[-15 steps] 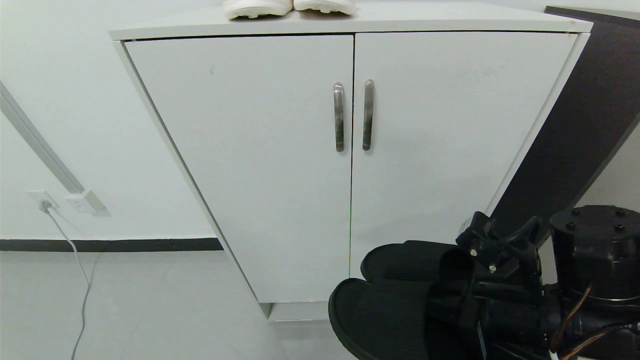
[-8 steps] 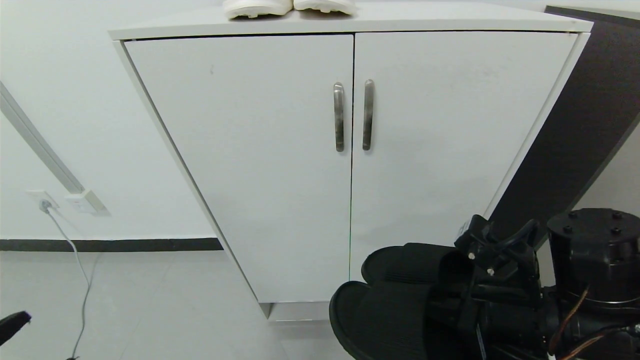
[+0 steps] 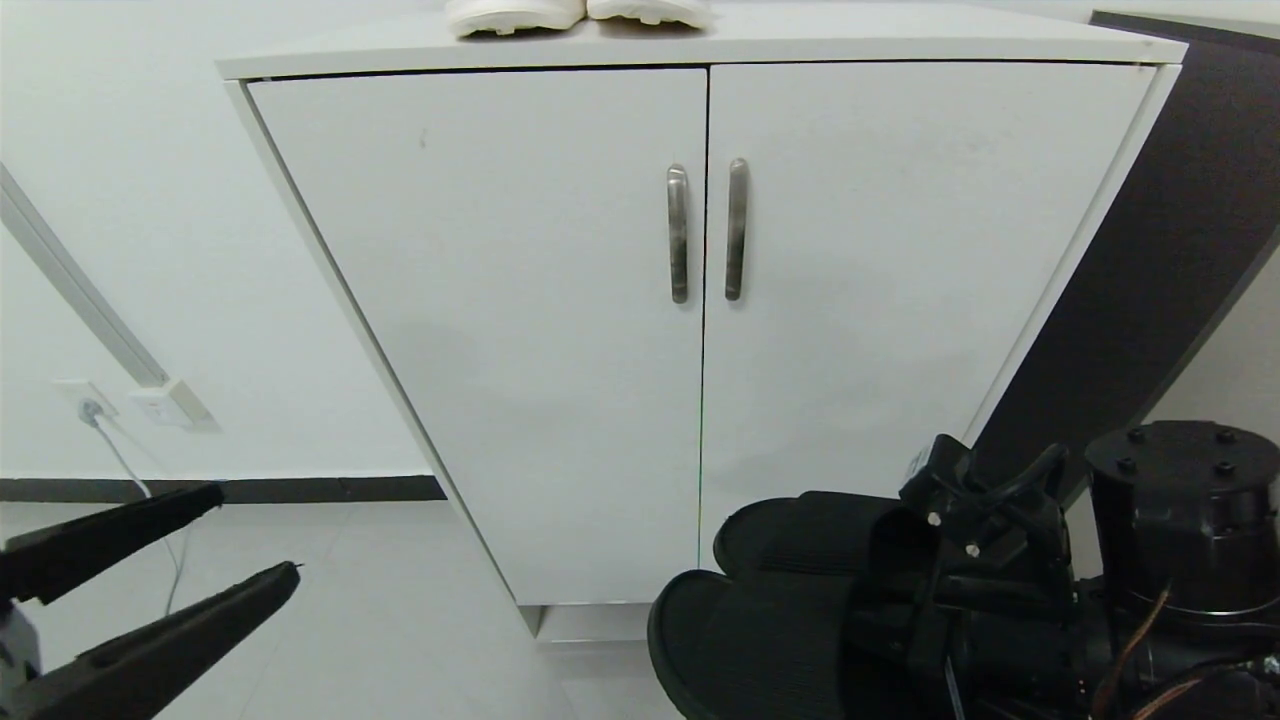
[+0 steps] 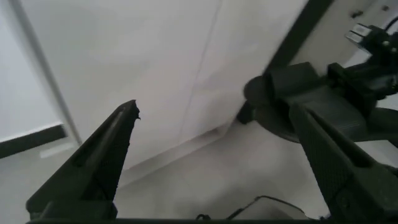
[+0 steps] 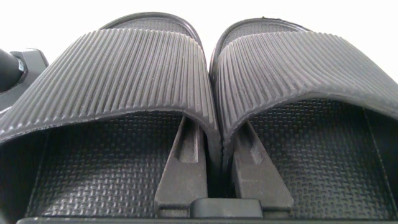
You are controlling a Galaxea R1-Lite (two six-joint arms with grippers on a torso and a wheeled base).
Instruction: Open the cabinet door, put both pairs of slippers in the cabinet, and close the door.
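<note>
Right gripper is clamping the black slippers low before the closed cabinet; left gripper is hanging spread apart; white slippers are sitting on the cabinet top.

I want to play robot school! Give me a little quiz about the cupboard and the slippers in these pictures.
1. True or false: both cabinet doors are shut.
2. Fill in the gap: the white slippers sit on ___ of the cabinet.
3. What is the right gripper clamped on? A) a door handle B) the black slippers C) a cable

Key: 1 true; 2 top; 3 B.
</note>
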